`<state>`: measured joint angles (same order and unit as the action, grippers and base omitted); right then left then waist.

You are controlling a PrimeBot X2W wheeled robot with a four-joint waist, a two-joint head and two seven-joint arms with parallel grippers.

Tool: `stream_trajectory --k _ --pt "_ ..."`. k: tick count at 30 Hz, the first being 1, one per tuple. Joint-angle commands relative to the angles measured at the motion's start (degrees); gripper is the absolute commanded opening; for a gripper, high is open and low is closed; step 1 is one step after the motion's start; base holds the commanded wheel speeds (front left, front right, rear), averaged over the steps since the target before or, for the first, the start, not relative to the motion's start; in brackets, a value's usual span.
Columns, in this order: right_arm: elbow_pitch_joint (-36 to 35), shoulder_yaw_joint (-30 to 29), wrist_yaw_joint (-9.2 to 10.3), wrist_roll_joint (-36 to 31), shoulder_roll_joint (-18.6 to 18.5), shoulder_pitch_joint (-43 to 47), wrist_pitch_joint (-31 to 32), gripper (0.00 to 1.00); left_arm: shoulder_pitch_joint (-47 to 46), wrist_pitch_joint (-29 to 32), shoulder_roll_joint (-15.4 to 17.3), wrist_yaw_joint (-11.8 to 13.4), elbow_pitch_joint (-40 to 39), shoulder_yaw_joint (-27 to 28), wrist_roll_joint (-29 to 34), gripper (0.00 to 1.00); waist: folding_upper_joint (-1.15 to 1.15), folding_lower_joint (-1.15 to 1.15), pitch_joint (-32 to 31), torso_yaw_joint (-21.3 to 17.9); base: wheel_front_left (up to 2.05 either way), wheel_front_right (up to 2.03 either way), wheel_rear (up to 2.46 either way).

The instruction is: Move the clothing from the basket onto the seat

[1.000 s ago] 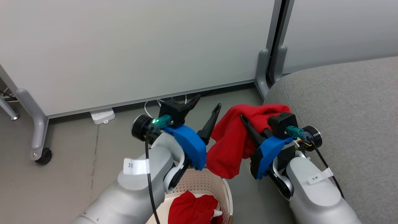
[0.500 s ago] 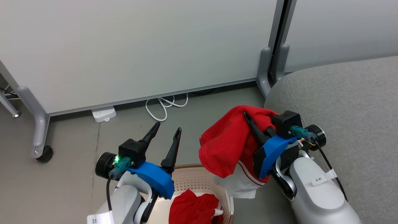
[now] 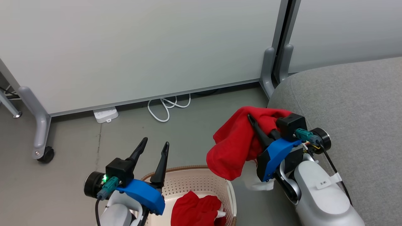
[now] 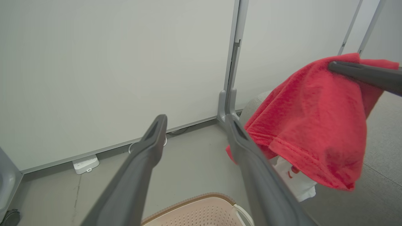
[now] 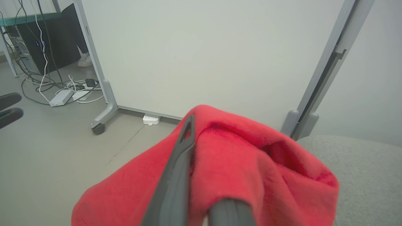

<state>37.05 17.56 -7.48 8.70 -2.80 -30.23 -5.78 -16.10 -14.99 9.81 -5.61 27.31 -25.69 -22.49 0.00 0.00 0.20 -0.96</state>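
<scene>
Grey floor (image 3: 78,144) runs under white partition panels (image 3: 141,47), with one power strip (image 3: 105,114) and a looped white cable (image 3: 168,108) at their foot. The left gripper (image 3: 155,141) hovers empty with its fingers spread, above the left rim of the single basket (image 3: 201,185). One crumpled red garment (image 3: 194,210) lies in the basket. A second red garment (image 3: 232,147) hangs pinched in the right gripper (image 3: 255,123), just beside the grey seat (image 3: 351,103).

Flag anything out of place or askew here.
Nothing is damaged or spilled. One red garment hangs bunched from the right gripper beside the seat, with its white panel dangling below. A second garment lies in the basket.
</scene>
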Motion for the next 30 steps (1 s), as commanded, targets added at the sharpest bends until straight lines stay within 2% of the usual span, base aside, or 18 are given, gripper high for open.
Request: stream_trajectory --k 1,19,24,30 --pt "-0.43 -0.19 -0.03 -0.22 -0.16 0.77 -0.02 0.00 1.13 -0.29 -0.39 -0.31 0.13 0.76 0.71 1.00 0.00 0.00 -0.03 0.02 0.00 0.00 0.00" --pt "-1.62 0.03 -0.03 0.25 -0.16 1.30 0.68 0.00 2.10 -0.29 -3.13 -1.91 2.03 4.85 4.16 1.00 0.00 0.00 -0.06 -1.32 0.00 0.00 0.00" --pt "-1.97 0.17 -0.02 0.29 -0.16 1.15 0.83 0.00 2.11 -0.29 -3.32 -1.87 2.04 5.48 4.54 1.00 0.00 0.00 0.12 -3.58 0.00 0.00 0.00" --pt "-2.35 0.29 -0.02 0.35 -0.16 0.89 0.91 0.00 1.66 -0.28 -3.33 -1.90 1.41 5.19 4.64 1.00 0.00 0.00 0.82 -8.58 0.00 0.00 0.00"
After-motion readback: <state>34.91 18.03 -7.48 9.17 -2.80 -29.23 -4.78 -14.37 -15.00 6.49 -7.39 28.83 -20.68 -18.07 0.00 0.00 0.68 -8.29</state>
